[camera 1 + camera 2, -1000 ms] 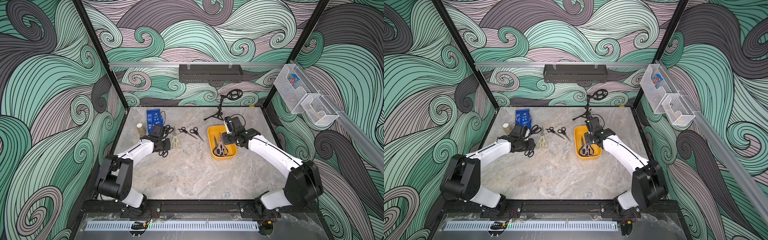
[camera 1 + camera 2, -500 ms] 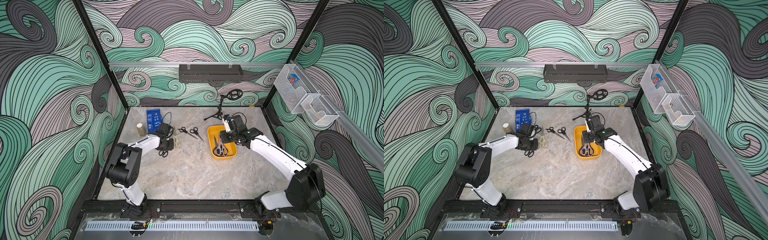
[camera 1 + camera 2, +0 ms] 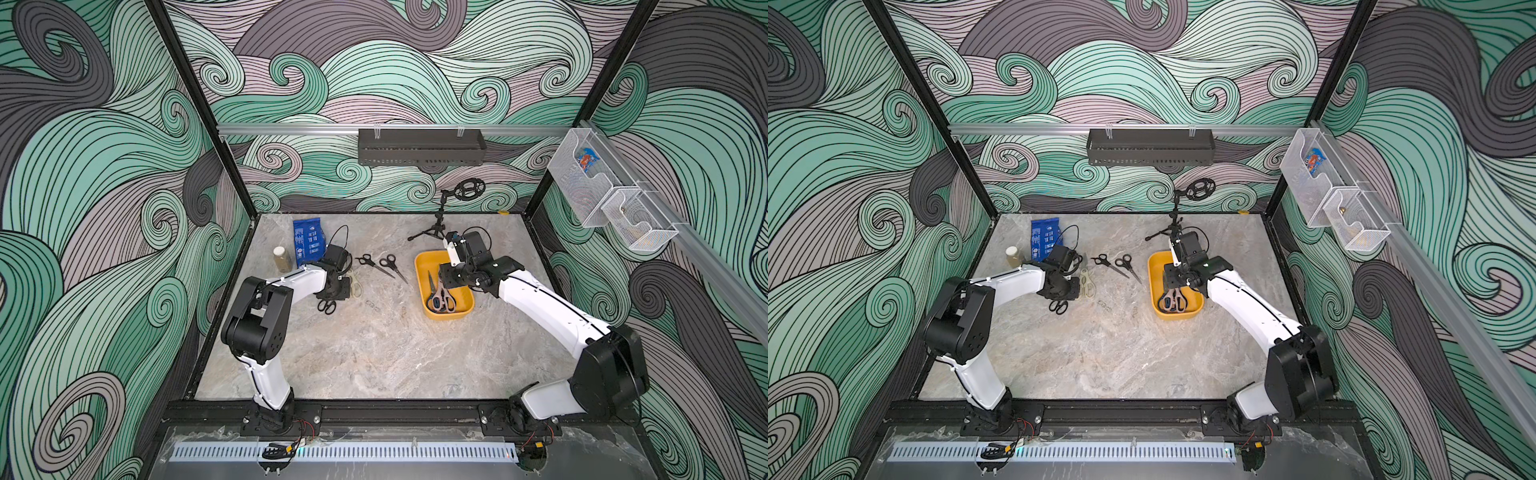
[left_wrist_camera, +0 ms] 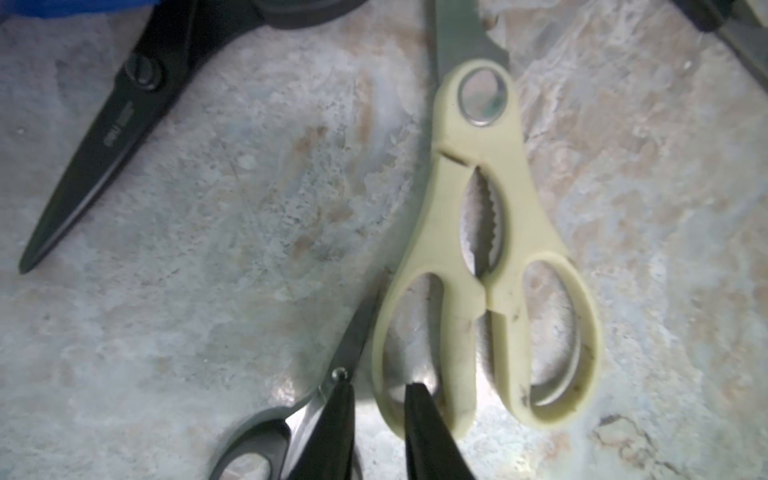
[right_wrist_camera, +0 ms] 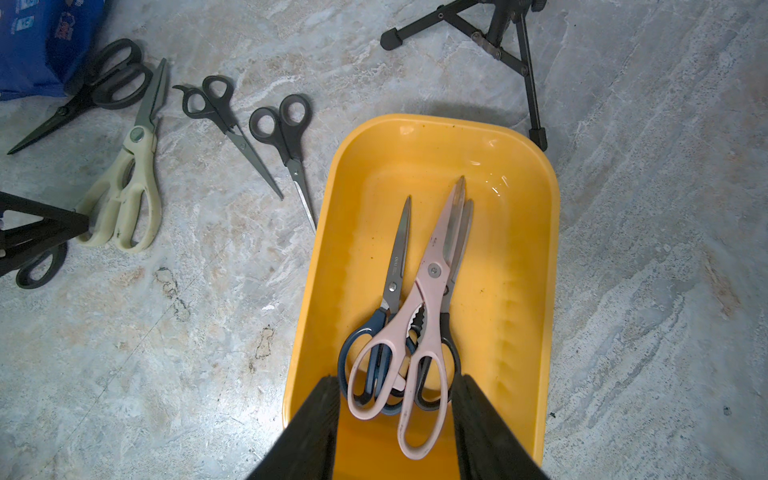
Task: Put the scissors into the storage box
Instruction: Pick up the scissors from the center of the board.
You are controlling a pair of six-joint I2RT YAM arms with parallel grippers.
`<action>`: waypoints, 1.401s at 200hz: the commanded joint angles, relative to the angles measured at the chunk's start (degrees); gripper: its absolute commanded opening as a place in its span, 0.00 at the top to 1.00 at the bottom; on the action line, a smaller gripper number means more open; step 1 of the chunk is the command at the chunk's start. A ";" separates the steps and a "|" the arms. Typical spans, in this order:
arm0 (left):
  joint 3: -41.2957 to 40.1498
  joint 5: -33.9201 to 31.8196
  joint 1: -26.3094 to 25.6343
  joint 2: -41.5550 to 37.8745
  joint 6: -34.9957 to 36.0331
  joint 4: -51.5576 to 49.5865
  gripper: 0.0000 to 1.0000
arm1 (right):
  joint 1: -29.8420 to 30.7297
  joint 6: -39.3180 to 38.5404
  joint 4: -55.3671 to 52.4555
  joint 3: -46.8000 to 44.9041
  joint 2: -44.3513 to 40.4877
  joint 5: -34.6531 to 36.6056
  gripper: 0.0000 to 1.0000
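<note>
On the left, the left gripper (image 4: 380, 388) sits slightly parted astride one loop of the cream-handled scissors (image 4: 444, 216), a sliver of gap showing. Two small black-handled pairs (image 3: 366, 262) lie beside the yellow storage box (image 3: 427, 259), which holds the pink-handled scissors (image 5: 432, 291) atop a dark-blue-handled pair (image 5: 395, 266). The right gripper (image 5: 395, 380) hangs spread above them, empty.
</note>
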 commanded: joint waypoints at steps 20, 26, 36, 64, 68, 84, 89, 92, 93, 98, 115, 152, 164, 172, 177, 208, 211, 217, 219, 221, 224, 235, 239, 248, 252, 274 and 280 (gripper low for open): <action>1.54 -0.67 -0.94 1.84 -0.31 -1.71 0.75 | -0.02 -0.01 -0.12 -1.11 0.61 -0.27 0.52; 1.50 -0.67 -0.96 2.04 -0.29 -1.73 0.75 | -0.08 -0.02 -0.13 -1.09 0.67 -0.32 0.52; 1.66 -0.59 -1.12 2.42 -0.25 -1.76 0.77 | -0.02 -0.01 -0.12 -1.29 0.72 -0.29 0.52; 2.02 -0.99 -1.64 3.19 -0.33 -2.11 0.77 | -0.01 -0.04 -0.12 -1.57 0.71 -0.28 0.52; 2.03 -1.09 -1.67 3.15 -0.33 -2.16 0.77 | -0.03 -0.04 -0.13 -1.61 0.72 -0.32 0.52; 2.02 -1.38 -1.93 3.26 -0.46 -2.04 0.77 | -0.01 -0.10 -0.14 -1.79 0.62 -0.15 0.52; 2.05 -1.38 -2.06 3.45 -0.42 -2.01 0.77 | -0.06 -0.10 -0.09 -1.86 0.61 -0.18 0.53; 2.11 -1.37 -2.07 3.54 -0.46 -2.07 0.77 | -0.04 -0.10 -0.11 -1.88 0.69 -0.13 0.53; 2.14 -1.33 -2.04 3.51 -0.44 -2.12 0.77 | -0.07 -0.15 -0.16 -1.88 0.70 -0.13 0.53; 2.20 -1.37 -2.16 3.72 -0.43 -2.18 0.77 | -0.06 -0.14 -0.12 -1.96 0.65 -0.05 0.53; 2.42 -1.44 -2.28 4.36 -0.44 -2.49 0.77 | -0.08 -0.19 -0.17 -2.23 0.62 0.20 0.53; 2.72 -1.38 -2.57 5.32 -0.11 -2.78 0.89 | -0.02 -0.28 -0.12 -2.70 0.37 0.56 0.53; 2.72 -1.11 -2.70 5.58 -0.11 -2.80 0.93 | -0.02 -0.28 -0.18 -2.71 0.18 0.56 0.53; 2.86 -0.74 -2.69 5.72 0.00 -2.82 0.94 | -0.03 -0.28 -0.12 -2.67 0.05 0.61 0.53; 2.88 -0.47 -2.70 5.78 0.06 -2.90 0.97 | -0.02 -0.28 -0.10 -2.67 -0.03 0.51 0.53; 3.44 0.36 -2.82 6.07 0.18 -3.39 1.00 | -0.05 -0.19 0.63 -2.89 -1.28 0.04 0.52; 3.37 0.39 -2.79 5.95 0.16 -3.32 1.00 | -0.07 -0.11 0.71 -2.92 -1.38 0.01 0.52; 3.34 0.39 -2.84 5.62 0.11 -3.27 1.00 | -0.02 -0.03 0.91 -2.98 -1.63 -0.21 0.52; 3.33 0.39 -2.76 5.53 0.07 -3.27 1.00 | -0.01 -0.02 0.86 -3.06 -1.72 -0.25 0.52; 3.31 0.41 -2.80 5.42 0.10 -3.23 1.00 | -0.01 -0.04 0.96 -3.03 -1.83 -0.34 0.52; 3.34 0.40 -2.85 5.31 0.11 -3.21 1.00 | -0.05 -0.02 0.96 -3.03 -1.94 -0.46 0.52; 3.22 0.42 -2.87 4.52 0.04 -3.22 1.00 | -0.04 0.07 1.29 -3.04 -2.35 -1.19 0.52; 3.29 0.39 -2.83 4.20 0.02 -3.19 1.00 | -0.09 0.07 1.57 -3.03 -2.52 -1.51 0.52; 3.27 0.33 -2.79 3.47 -0.15 -3.38 1.00 | -0.08 0.16 1.94 -3.18 -3.03 -2.33 0.52; 3.14 0.43 -2.73 3.12 -0.27 -3.39 1.00 | -0.01 0.29 2.16 -3.27 -3.25 -2.72 0.52; 2.59 0.21 -2.75 0.70 -0.83 -3.88 1.00 | -0.04 0.84 3.88 -3.63 -4.50 -5.48 0.51; 2.32 0.23 -2.79 -0.01 -0.92 -4.07 1.00 | -0.05 0.96 4.42 -3.85 -4.96 -6.48 0.50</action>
